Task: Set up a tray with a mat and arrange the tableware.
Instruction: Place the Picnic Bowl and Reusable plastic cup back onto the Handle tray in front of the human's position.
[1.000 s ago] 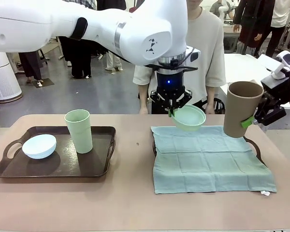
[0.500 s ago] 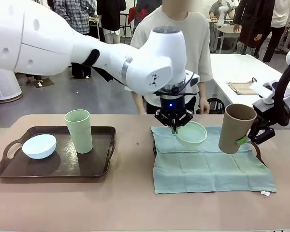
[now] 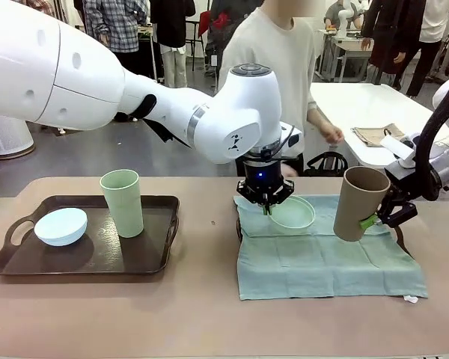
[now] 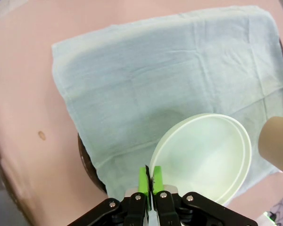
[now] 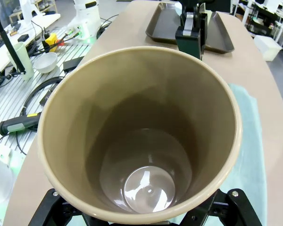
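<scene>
Mid-arranging here. The mat part looks done imo: the mat [image 3: 322, 258] is spread over the right tray [image 3: 239, 226] (just a dark bit of rim pokes out at the cloth's edge). Both arms have tableware over it at once.

Left gripper [image 3: 266, 208] is pinched tight on the rim of the mint bowl [image 3: 293, 214], w/ the thin wall between the green pads (the left wrist cam shows it nicely). The bowl hangs tilted over the far-left part of the mat, inside turned toward the robot's side. Can't tell if its low edge touches the cloth.

Right gripper [image 3: 376, 220] is clamped around the brown cup [image 3: 355, 202], low on its wall. The cup leans a bit and its base is close over the mat's right side. Empty inside btw.

Blue bowl [image 3: 60, 226] and green cup [image 3: 122, 203] sit upright on the left tray [image 3: 153, 258], near each other but apart.

Next move, my guess: level the bowl and set it down flat before letting go, bc released tilted it'd prob rock. Same for the cup: stand it upright first, since tall + light tips easy. The two pieces are fairly near each other, so the arms need some room. After that the other two pieces need fetching.
</scene>
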Controlling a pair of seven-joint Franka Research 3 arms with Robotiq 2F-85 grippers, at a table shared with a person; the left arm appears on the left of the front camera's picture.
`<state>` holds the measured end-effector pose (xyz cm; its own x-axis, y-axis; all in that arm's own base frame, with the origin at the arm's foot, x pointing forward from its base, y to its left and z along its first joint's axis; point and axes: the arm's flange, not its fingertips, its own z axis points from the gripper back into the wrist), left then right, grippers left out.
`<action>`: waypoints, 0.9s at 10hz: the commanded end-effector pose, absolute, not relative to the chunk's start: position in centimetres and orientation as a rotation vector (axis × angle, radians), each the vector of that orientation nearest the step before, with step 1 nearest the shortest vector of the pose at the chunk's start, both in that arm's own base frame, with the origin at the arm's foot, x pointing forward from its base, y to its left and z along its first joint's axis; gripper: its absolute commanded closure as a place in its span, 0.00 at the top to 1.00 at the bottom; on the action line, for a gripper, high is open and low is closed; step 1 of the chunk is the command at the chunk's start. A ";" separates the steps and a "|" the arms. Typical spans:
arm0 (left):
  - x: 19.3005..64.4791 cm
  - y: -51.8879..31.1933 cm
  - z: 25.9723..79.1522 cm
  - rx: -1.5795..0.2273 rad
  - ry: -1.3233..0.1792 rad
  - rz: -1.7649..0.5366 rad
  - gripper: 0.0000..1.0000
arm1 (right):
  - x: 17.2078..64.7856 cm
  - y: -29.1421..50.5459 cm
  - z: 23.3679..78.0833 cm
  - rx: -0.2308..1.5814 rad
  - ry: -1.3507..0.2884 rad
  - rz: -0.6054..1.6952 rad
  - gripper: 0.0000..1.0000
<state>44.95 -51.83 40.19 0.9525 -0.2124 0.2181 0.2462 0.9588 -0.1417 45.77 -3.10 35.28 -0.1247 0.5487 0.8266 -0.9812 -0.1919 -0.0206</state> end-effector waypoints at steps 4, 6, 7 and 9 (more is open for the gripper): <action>45.6 -51.8 38.9 -0.138 -0.226 -0.221 0.04 | 46.9 -3.4 33.8 0.774 -0.731 1.508 0.83; 45.8 -52.3 37.9 -0.108 -0.280 -0.207 0.04 | 47.6 -3.2 32.2 0.747 -0.716 1.435 0.83; 45.9 -52.5 37.5 -0.110 -0.293 -0.198 0.04 | 47.7 -3.1 31.8 0.748 -0.703 1.441 0.83; 46.6 -52.6 36.8 -0.116 -0.314 -0.179 0.04 | 48.0 -2.6 31.0 0.754 -0.700 1.438 0.83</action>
<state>46.54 -52.08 37.16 0.9432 -0.1877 0.2741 0.2195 0.9714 -0.0903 47.76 -3.31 31.13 0.0013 0.6019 0.7985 -0.9992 -0.0320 0.0257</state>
